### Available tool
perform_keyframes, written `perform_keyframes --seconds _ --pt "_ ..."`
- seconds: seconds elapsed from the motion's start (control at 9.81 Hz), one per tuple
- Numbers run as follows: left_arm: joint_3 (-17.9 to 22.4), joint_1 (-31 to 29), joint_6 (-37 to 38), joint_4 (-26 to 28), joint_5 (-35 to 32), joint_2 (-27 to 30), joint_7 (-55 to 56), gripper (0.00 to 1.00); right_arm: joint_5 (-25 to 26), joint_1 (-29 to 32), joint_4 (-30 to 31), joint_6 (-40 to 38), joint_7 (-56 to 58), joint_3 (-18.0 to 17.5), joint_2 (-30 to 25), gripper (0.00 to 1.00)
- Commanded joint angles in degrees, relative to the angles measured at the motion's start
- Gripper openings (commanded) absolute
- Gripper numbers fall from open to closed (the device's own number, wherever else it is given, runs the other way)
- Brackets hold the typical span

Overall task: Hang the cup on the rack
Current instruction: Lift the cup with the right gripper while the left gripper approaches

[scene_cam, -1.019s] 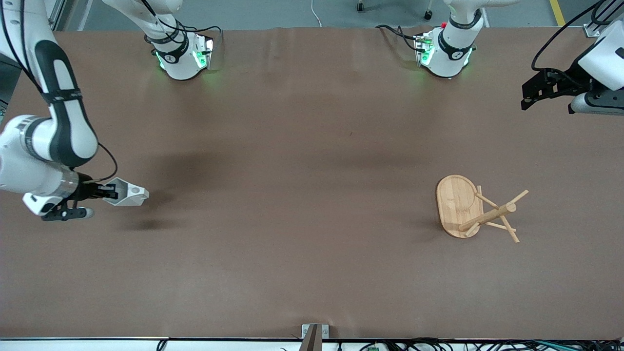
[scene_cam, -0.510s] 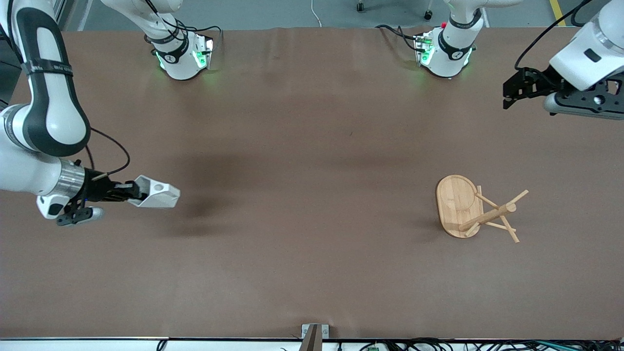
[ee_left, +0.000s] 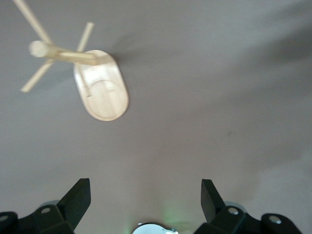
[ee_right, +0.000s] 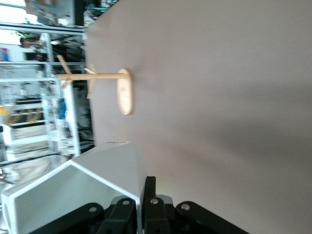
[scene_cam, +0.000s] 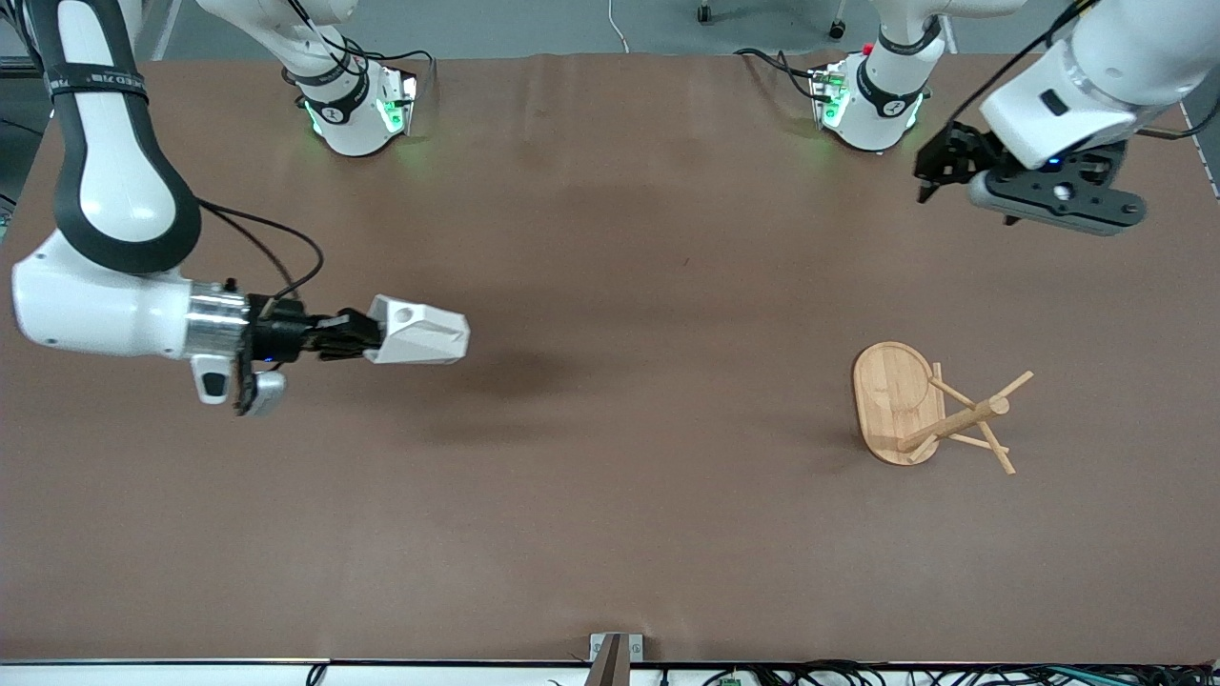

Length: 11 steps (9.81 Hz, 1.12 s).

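Right gripper (scene_cam: 367, 341) is clamped on the cup (scene_cam: 419, 333) over bare table (scene_cam: 610, 534), rack (scene_cam: 929, 410) standing alone toward the left arm's end (left gripper (scene_cam: 939, 167) spread wide above there).

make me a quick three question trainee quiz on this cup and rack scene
1. True or false: the small white faceted cup already hangs on the light bamboo mug rack.
2. Which end effector holds the cup? A) left B) right C) neither
3. Fill in: the left end effector is up in the air toward the left arm's end of the brown table, with its jaws ____.

Key: 1 false, the right end effector carries it in the air, apart from the rack. 2 B. 3 open.
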State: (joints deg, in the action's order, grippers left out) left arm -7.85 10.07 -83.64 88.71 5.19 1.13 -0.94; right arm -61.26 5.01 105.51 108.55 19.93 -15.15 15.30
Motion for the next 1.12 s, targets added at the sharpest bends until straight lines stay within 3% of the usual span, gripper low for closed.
perform_keyframes --seconds 0.0,0.31,0.51,0.71,1.02 --pt "-0.15 5.55 0.41 0.15 2.88 -1.66 -0.99 1.00 -10.69 0.70 4.09 2.79 1.94 -5.83 -1.42 0.00" --pt "0.03 17.31 -8.61 -0.12 3.33 -3.94 -11.96 1.00 -19.48 0.35 4.18 2.28 4.50 -10.77 -0.63 0.00" --pt "0.03 22.61 -13.72 -4.83 3.07 -9.36 -12.50 1.00 -21.00 -0.09 4.27 2.28 4.41 -12.45 -0.45 0.00" --pt "0.03 24.39 -15.76 -10.38 2.80 -13.95 -16.09 1.00 -25.13 -1.50 4.53 2.63 4.76 -14.02 0.08 0.00" --pt "0.12 23.87 -21.20 -10.49 2.89 -14.40 -28.46 1.00 -25.23 -1.32 5.67 2.54 4.68 -15.53 0.08 0.00"
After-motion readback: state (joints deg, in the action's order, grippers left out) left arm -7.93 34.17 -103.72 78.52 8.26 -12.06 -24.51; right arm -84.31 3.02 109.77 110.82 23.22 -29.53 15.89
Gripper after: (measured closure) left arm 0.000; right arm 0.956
